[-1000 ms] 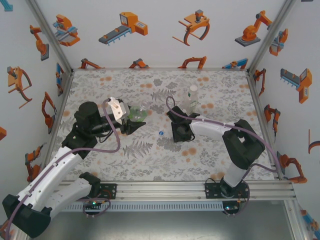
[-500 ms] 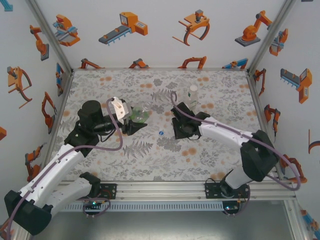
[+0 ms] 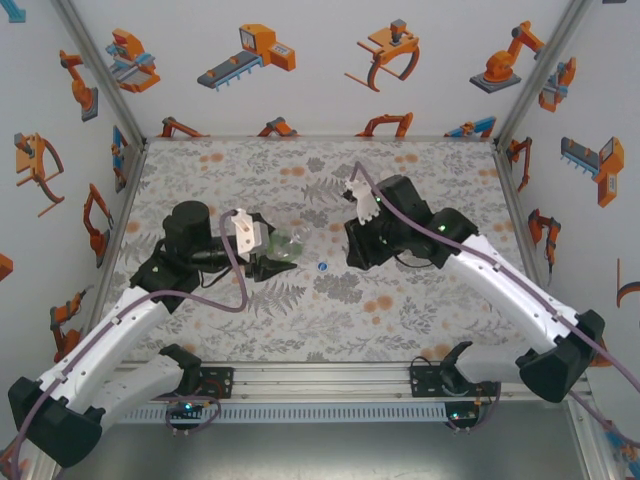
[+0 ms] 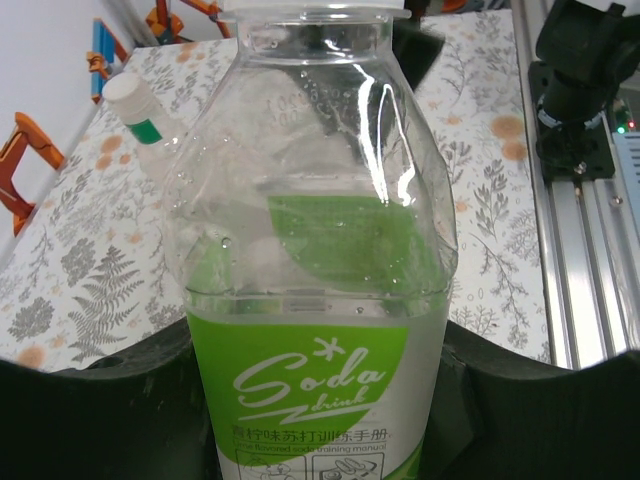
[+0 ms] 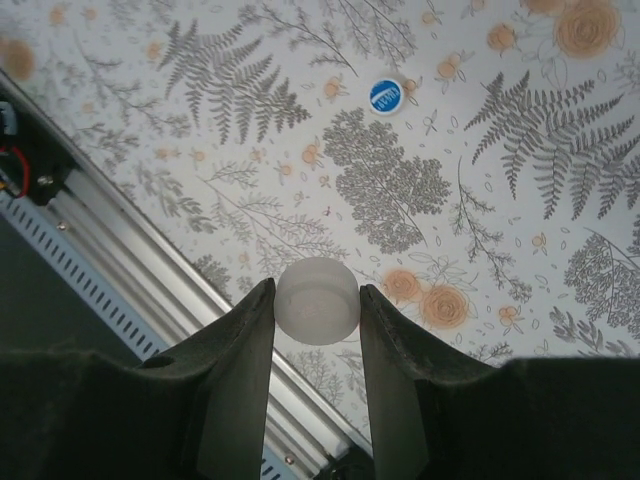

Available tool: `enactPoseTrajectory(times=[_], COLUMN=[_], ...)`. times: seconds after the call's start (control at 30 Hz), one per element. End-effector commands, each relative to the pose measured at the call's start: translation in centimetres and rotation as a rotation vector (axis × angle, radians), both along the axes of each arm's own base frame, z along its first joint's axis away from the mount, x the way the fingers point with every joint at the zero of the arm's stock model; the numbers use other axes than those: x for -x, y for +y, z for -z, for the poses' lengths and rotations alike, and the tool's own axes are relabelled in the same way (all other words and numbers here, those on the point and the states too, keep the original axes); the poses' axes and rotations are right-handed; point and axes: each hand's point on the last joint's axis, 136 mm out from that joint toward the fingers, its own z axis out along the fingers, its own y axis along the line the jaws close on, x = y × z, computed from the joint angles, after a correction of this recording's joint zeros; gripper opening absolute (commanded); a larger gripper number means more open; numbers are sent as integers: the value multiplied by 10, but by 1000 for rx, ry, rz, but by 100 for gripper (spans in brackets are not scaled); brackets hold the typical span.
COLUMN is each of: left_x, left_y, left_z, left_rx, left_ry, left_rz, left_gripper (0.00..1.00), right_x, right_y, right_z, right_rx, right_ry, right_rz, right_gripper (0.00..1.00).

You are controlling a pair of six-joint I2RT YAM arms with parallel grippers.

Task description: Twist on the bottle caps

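Observation:
My left gripper [image 3: 268, 256] is shut on a see-through bottle [image 3: 287, 240] with a green "Soda drink" label [image 4: 315, 385], held at left of centre; the black jaws press both sides of the label. Its neck runs out of the top of the left wrist view. Behind it a second colourless bottle with a white cap [image 4: 130, 97] over a green ring leans away. My right gripper [image 3: 358, 250] hangs above the table centre, shut on a white cap [image 5: 317, 300] pinched between both fingertips. A blue cap [image 3: 322, 266] [image 5: 386, 95] lies on the table between the grippers.
The floral table [image 3: 420, 310] is walled on three sides. An aluminium rail [image 3: 330, 375] [image 5: 90, 250] runs along the near edge, by the arm bases. My right arm's wrist [image 3: 395, 205] covers the spot at back centre.
The right arm has swung out and risen, its wrist now over where the tall bottle stood. The left gripper has shifted slightly right and nearer with its bottle.

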Motion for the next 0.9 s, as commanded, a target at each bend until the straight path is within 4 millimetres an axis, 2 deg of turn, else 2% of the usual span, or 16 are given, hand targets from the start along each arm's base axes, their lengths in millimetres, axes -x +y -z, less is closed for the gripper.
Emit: enactPoseTrajectory(times=[0.0,0.1,0.3,0.57,0.87], left_x=[10,7,1,-2,-1], left_y=[-2,-4,-7,-13,-18], left_z=[-5,-2,4,16,30], left_rx=[-4,-13,-30,-94,-172], left_ry=[-56,-38,-13,26,45], left_rz=[56,55,33,30,27], left_gripper=[0,0,0,0,0], right_x=[16,17,23,23,27], right_y=[-7,-7,-1,20,37], right_z=[-33,-63,-104,-126,-134], right_rx=[-32,-92,-197,-293,-329], right_ry=[10,9,55,118,134], right_rz=[-32,13,39,19,-21], right_gripper=[30,28,27,24,24])
